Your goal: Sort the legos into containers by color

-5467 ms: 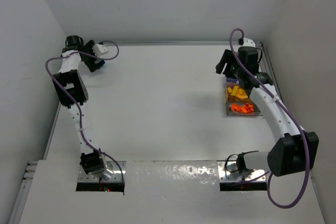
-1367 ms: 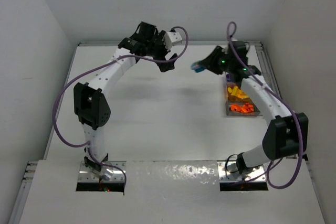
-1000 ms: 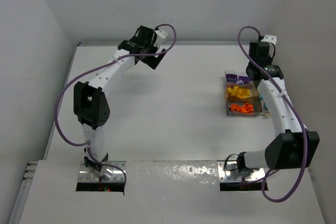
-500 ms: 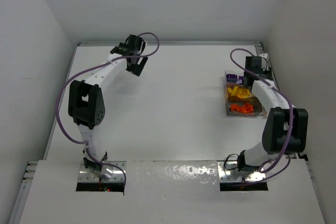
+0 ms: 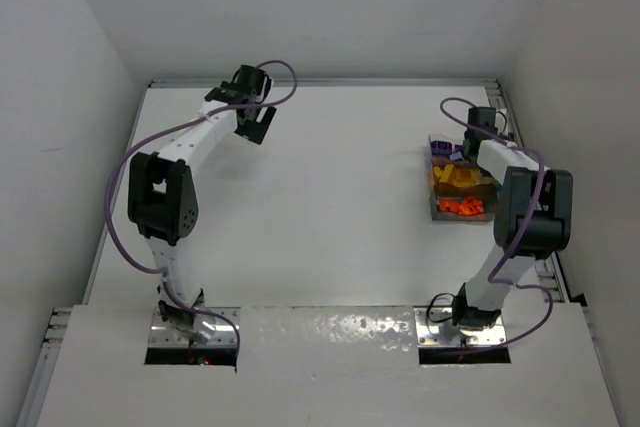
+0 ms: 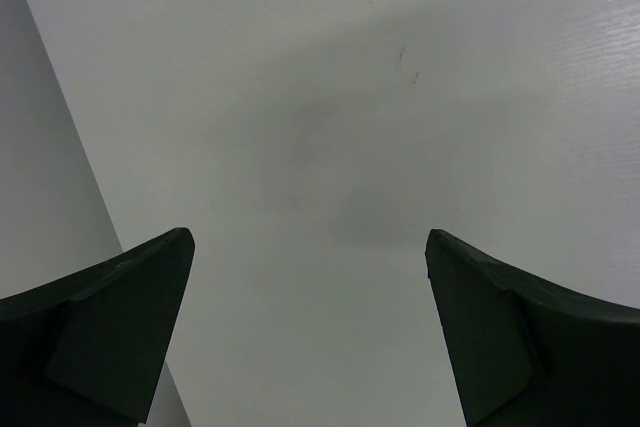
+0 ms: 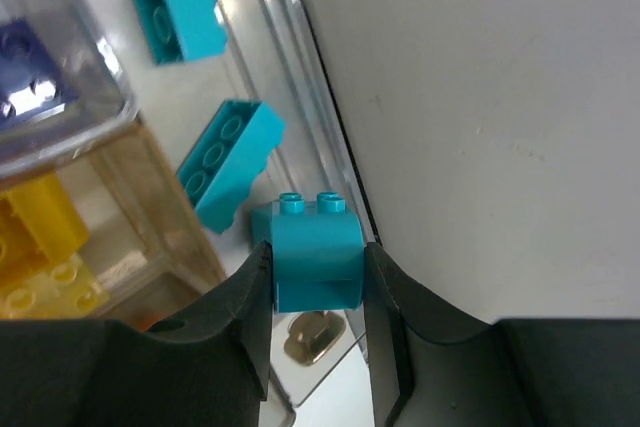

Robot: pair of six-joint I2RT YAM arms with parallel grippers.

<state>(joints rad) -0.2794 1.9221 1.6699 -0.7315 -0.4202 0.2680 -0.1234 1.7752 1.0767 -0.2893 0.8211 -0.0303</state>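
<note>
Left gripper [image 6: 308,247]: the jaws are spread wide and nothing is between them. Under the gap we see only bare white table [image 6: 400,127]. A grey wall [image 6: 40,147] runs off to the left of the left finger. From the top camera we note that this gripper hangs over the far left of the table, well apart from the containers [image 5: 433,197].

Right gripper [image 7: 315,267]: the jaws are closed against the two flanks of one teal brick [image 7: 315,237], whose two studs point out past the fingertips.
- Left of the jaws are the clear compartments. A purple brick [image 7: 20,72] lies far out behind a clear wall.
- The yellow bricks [image 7: 40,247] lie just beside the left finger.
- Beyond the fingertips and slightly left lie two loose teal bricks [image 7: 222,177]. The nearer one is just beside the held brick; we cannot tell whether they touch.
- We also cannot tell whether the held brick rests on the bin floor or hangs above it.
- Right of the jaws there is a grey wall.

Top camera: the orange bricks [image 5: 461,207] fill the compartment nearest the arm bases. Yellow is in the middle, beside the right gripper's fingers, and purple is at the far end.
</note>
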